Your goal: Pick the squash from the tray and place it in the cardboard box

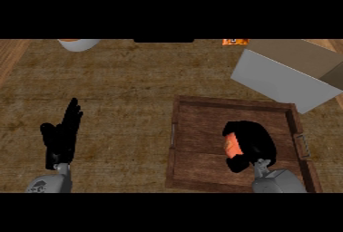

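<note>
Head view: the right hand point(249, 146) sits over the middle of the wooden tray point(201, 179), its fingers curled round the squash point(232, 146), of which only an orange strip shows at the hand's left side. So the hand is closed on the squash, which is still within the tray's walls; whether it has left the tray floor cannot be told from this angle. The cardboard box point(285, 79) lies beyond the hand and a little to its right, past the tray's far rim, tilted, with its opening facing up and away.

The main risk, as I judge it, is the hold itself: most of the squash is hidden in the palm, and if the fingers catch only one side it could slip during the lift. The tray's far rim stands between hand and box, so a low carry could knock the squash against it. The box's near grey wall could also block a flat approach.

The left hand point(61, 136) rests open on the desk point(134, 81), far to the left, fingers straight.
</note>
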